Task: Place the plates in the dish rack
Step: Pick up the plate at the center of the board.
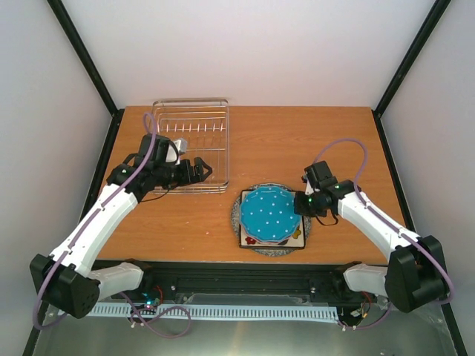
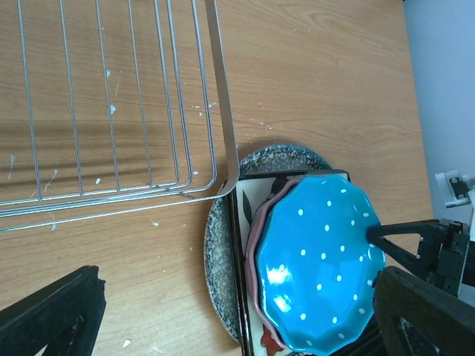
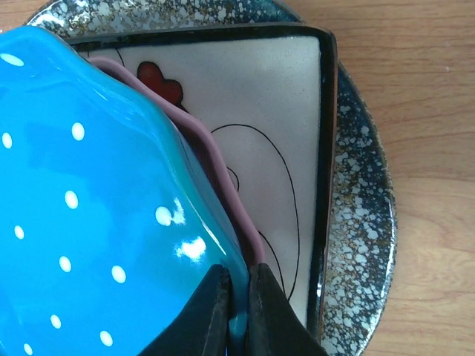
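Right gripper (image 3: pixel 238 280) is pinched onto the edge of the blue dotted plate (image 3: pixel 89 185), fingers almost together with only that blue rim squeezed between them, and that's the top of the pile. Just beside the fingers a pink plate (image 3: pixel 215 163) peeks out from under it, then the square cream plate (image 3: pixel 274 96), and out past the fingertips the grey speckled plate (image 3: pixel 364 208) at the bottom, all lying flat on the table (image 1: pixel 297 141). Over on the other side, the left gripper (image 1: pixel 199 170) hangs spread wide with nothing in it, the dish rack (image 2: pixel 219 96) corner just ahead of its fingers and the pile in view between them. By my read, no plate stands in the rack yet, so the whole pile is left to load, blue one first.
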You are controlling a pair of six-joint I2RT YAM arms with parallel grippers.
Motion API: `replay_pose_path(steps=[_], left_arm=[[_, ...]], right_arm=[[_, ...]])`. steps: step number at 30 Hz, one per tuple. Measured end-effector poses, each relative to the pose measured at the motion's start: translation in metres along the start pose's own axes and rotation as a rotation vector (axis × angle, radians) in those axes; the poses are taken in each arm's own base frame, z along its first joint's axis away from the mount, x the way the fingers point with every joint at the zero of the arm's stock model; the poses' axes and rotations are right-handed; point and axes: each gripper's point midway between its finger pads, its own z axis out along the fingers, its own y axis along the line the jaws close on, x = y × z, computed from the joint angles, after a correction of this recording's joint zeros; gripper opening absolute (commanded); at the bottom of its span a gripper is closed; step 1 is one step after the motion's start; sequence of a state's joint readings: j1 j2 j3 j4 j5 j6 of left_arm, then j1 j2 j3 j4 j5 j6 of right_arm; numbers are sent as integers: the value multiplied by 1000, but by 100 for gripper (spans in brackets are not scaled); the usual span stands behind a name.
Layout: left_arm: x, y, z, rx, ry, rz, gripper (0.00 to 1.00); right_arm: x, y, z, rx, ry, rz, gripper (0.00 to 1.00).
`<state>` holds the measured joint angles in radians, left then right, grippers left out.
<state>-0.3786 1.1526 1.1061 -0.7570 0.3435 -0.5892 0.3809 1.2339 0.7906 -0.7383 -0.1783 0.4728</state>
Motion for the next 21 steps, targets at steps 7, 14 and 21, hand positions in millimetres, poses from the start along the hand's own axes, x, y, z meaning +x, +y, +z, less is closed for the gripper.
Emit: replay_pose_path(steps=[7,14,21], left_arm=[[1,3,5,-9,15,-2,99],[3,4,11,-8,37,18,99],[5,3,11,2,47,35,97]], right_arm=[[-6,3,-14,16,0,-27,3],[-11,3,-31,43,6,-64,3],[-23,11,-44,39,-2,-89,3]])
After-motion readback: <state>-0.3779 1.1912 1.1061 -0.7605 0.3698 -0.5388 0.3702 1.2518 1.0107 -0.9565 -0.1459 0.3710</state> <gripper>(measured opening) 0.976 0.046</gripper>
